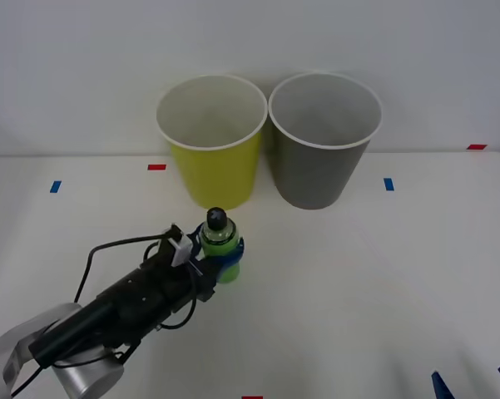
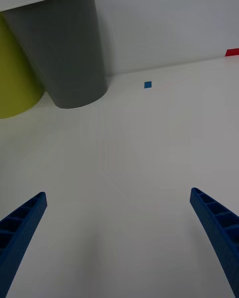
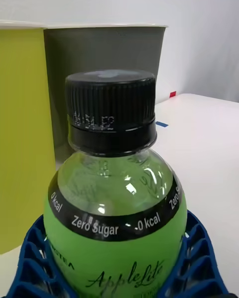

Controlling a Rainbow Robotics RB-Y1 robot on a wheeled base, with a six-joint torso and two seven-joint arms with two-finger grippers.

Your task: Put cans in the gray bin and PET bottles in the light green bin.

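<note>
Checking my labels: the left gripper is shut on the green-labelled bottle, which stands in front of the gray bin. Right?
Not quite. The left gripper is shut on the bottle, but the front view shows it standing before the light green bin, not the gray bin.

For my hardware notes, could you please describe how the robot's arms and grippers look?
The left arm is black with a silver-gray joint, loose black cables and a white clip near the wrist. The left gripper and right gripper have blue, ribbed, lattice-like fingers.
</note>
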